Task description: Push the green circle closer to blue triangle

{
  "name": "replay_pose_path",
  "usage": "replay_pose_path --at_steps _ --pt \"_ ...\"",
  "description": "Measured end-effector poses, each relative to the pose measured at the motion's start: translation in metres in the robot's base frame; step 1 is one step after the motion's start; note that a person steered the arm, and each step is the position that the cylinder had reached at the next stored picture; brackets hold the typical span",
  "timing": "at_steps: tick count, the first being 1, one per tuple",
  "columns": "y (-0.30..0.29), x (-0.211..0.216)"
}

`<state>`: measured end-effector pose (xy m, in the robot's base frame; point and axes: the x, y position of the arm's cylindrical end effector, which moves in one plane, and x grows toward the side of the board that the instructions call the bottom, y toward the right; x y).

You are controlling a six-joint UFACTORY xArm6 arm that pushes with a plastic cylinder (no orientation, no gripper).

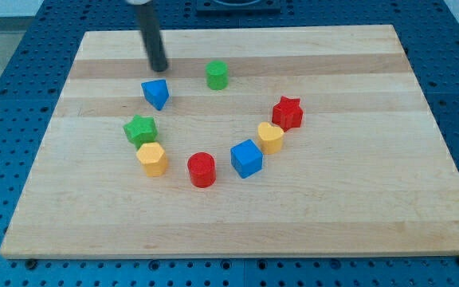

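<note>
The green circle (217, 75) stands near the view's top centre of the wooden board. The blue triangle (156, 93) lies to its left and slightly lower, with a gap between them. My tip (159, 67) is just above the blue triangle and to the left of the green circle, touching neither.
A green star (140, 128), a yellow hexagon (152, 159), a red cylinder (202, 170), a blue cube (246, 158), a yellow heart (270, 137) and a red star (288, 112) form an arc below. The wooden board (357, 207) lies on a blue perforated table.
</note>
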<state>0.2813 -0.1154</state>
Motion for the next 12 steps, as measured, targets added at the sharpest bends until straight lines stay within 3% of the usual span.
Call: replay_pose_path --at_steps 2,3,4,5,8,12 --pt "0.187 -0.009" --pt "0.226 0.026" --pt "0.226 0.053" --pt "0.221 0.052" --pt "0.129 0.051" --pt "0.111 0.047"
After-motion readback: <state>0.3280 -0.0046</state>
